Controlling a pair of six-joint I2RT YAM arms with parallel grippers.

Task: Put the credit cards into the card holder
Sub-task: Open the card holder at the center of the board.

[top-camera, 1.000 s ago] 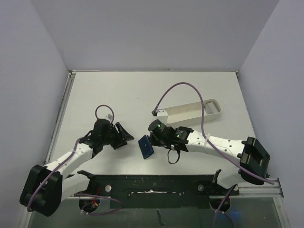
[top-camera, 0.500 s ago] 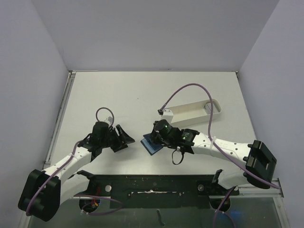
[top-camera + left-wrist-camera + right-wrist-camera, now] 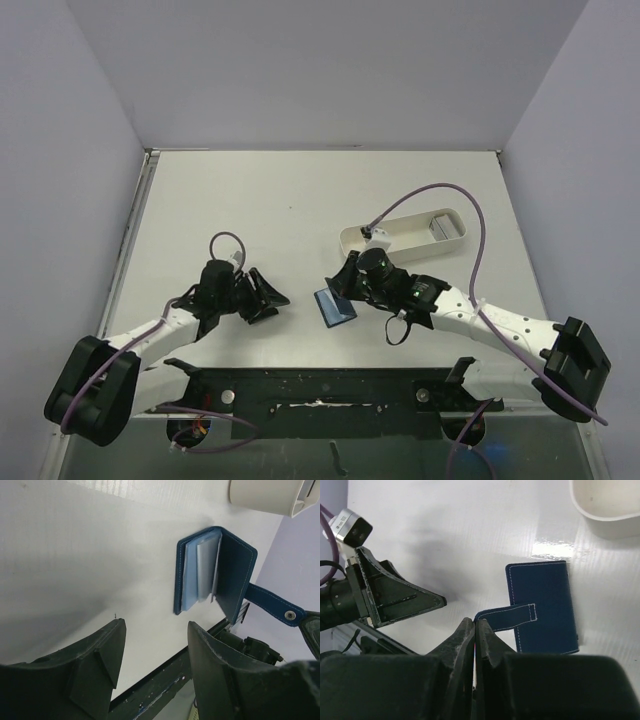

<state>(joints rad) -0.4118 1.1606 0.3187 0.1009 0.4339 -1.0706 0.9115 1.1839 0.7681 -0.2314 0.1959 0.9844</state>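
Navy-blue folding card holder (image 3: 335,306) lies half-open on the white worktop (image 3: 250,200), at 3 o'clock of your spread left tool (image 3: 270,297); your right tool (image 3: 345,291), pinching its snap tab (image 3: 507,616), reaches from 1 o'clock.

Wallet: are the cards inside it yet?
Not yet. Done: the wallet is partly open. In hand: the right gripper pinches its snap tab. To do: the left gripper is open and empty, and no cards show in the slots, so all loading remains.
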